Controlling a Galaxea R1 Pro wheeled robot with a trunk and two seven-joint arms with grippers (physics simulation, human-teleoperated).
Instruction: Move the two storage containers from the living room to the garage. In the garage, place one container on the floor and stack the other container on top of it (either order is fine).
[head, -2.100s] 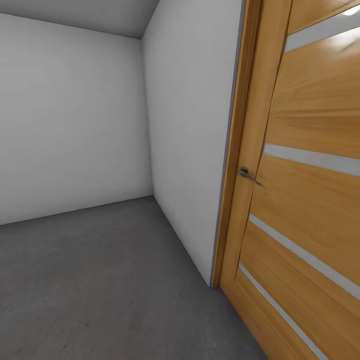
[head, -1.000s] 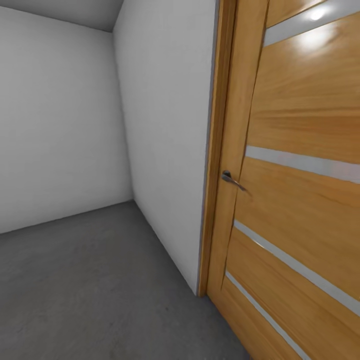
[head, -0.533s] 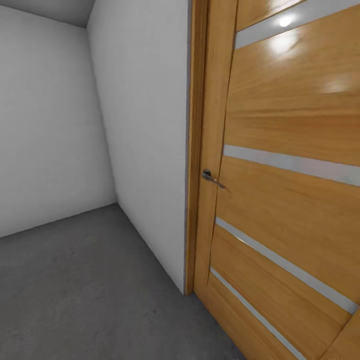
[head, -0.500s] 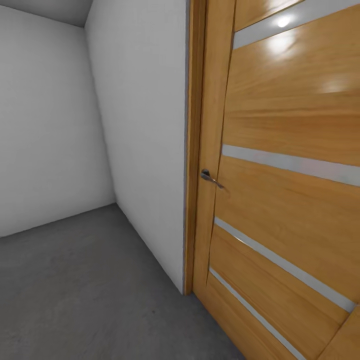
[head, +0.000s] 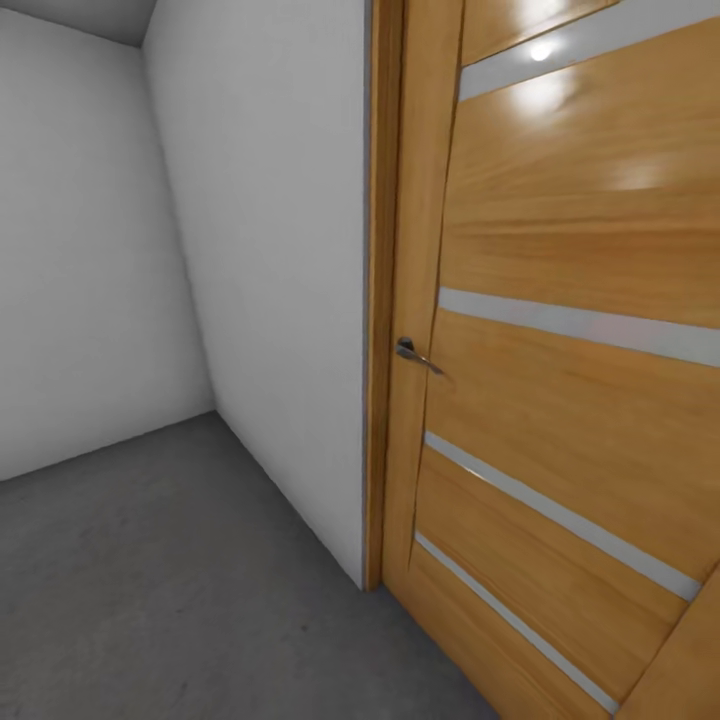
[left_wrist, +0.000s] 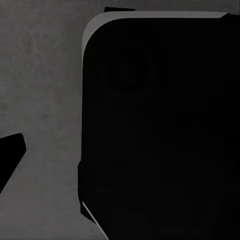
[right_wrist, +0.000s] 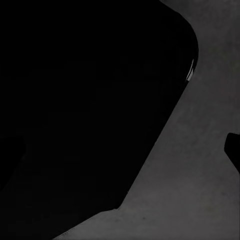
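The floor (head: 150, 580) of the garage is dark grey, matte concrete with faint mottling. It runs from the pale grey walls (head: 270, 250) up to the foot of a wooden door (head: 560, 400). In the head view this door is the main landmark. It is warm orange-brown wood, crossed by several pale horizontal strips (head: 580, 325), and bright spots of light shine on its upper part. A small dark metal handle (head: 410, 353) sits on the door's edge toward the wall, about halfway up. The door frame (head: 380, 300) stands directly against the end of one grey wall; this wall goes away from the door and meets a second grey wall in a corner far from it.

In the left wrist view a big black rounded body with a thin light rim (left_wrist: 160, 130) is above the same concrete floor (left_wrist: 40, 90), and a dark tip (left_wrist: 10, 150) comes in at the picture's edge. In the right wrist view a similar black mass (right_wrist: 85, 100) covers much of the picture, with the concrete (right_wrist: 190, 185) beside it and a small dark tip (right_wrist: 233, 147) at the edge. For both grippers I cannot tell if the fingers are apart or together.
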